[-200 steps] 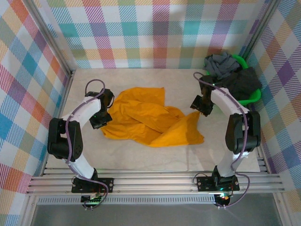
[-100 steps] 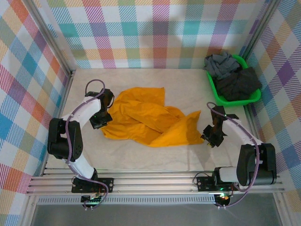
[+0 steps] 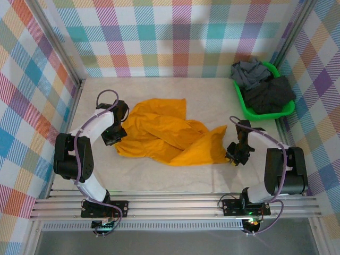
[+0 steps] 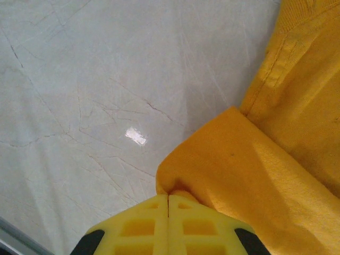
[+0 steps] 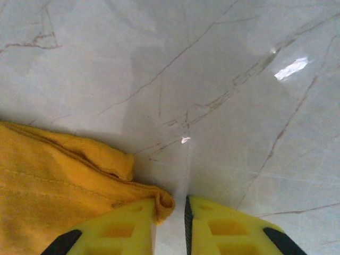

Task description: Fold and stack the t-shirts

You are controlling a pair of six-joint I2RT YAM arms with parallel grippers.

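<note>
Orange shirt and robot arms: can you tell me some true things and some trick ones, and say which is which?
The orange t-shirt lies neatly folded. False: it lies crumpled on the table.
The left gripper pinches the shirt's edge. True.
The grey t-shirts sit in the green basket. True.
The right gripper hangs over the basket. False: it is at the orange shirt's right corner, down at the table.
</note>
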